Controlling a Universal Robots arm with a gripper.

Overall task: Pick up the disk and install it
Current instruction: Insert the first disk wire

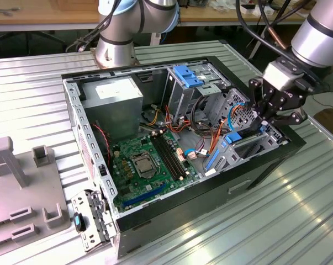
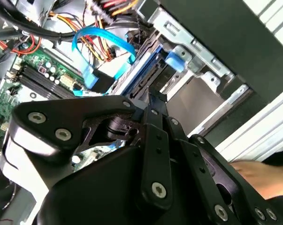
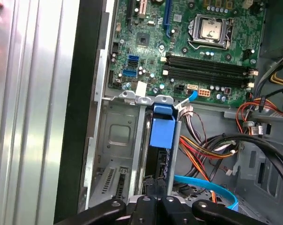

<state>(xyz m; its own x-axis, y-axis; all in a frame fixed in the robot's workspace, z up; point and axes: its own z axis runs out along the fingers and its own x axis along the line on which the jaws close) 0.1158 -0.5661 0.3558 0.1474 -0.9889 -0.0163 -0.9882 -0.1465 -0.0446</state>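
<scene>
Ribbed metal table (image 1: 254, 221), with an open computer case (image 1: 254, 171) lying on its side: the arm's gripper (image 1: 267, 113) hangs over the drive bay (image 3: 114, 140) at the case's front edge.

Straight ahead of the gripper, in both wrist views, the disk (image 3: 161, 133) stands on edge in the bay, its blue carrier running down the slot and its near end right at the gripper tip (image 3: 154, 197). The tool is not clamped on the disk but merely set against it. Judged by how deep the carrier sits, the disk looks partly home, not confirmed latched.

Just to one side of the gripper, a flat blue cable (image 3: 211, 187) loops among orange and black wires. It could be snagged or pinched if the tool drifts sideways. A slight tilt of the disk could jam the carrier against the bay's metal rails, and pressure then would strain the bracket.

Beyond the case wall, a person's hand (image 2: 261, 176) rests on the table near the arm, a hazard should the arm swing outward.
</scene>
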